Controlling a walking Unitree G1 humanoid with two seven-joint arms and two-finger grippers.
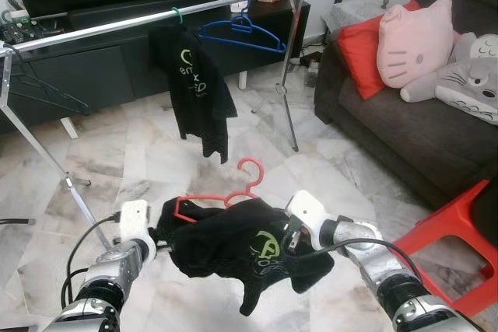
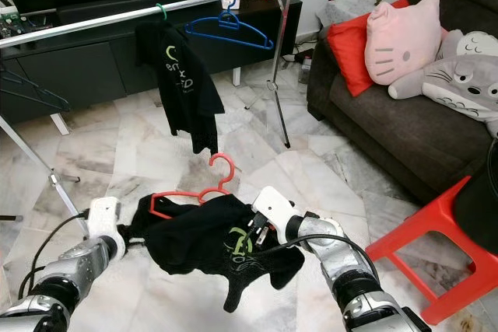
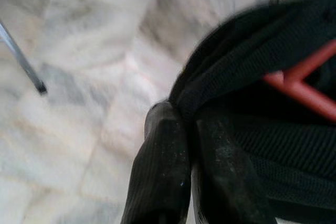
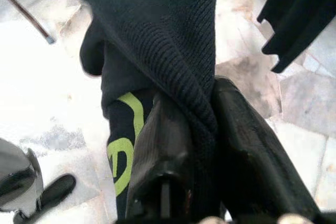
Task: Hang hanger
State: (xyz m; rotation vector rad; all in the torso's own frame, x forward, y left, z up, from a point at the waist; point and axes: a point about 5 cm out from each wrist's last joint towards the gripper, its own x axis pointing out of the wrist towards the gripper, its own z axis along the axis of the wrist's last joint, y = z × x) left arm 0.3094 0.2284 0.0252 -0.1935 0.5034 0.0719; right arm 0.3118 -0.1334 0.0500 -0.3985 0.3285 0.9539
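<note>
Both grippers hold a black shirt [image 1: 241, 250] on a red hanger [image 1: 226, 192], low centre over the marble floor [image 1: 140, 153]. Left gripper [image 3: 190, 124] at 8 o'clock, fingers clenched on the shirt's edge. Right gripper [image 4: 202, 111] at 5 o'clock, fingers clamped on a fold of the same shirt. Hanger hook points up toward 12. Rail [image 1: 117, 25] spans 10 to 1 o'clock, carrying a second black shirt [image 1: 191, 87] on a green hook and an empty blue hanger [image 1: 241, 33]. Sofa [image 1: 405, 130] at 2 o'clock, red stool [image 1: 451, 227] at 4.
</note>
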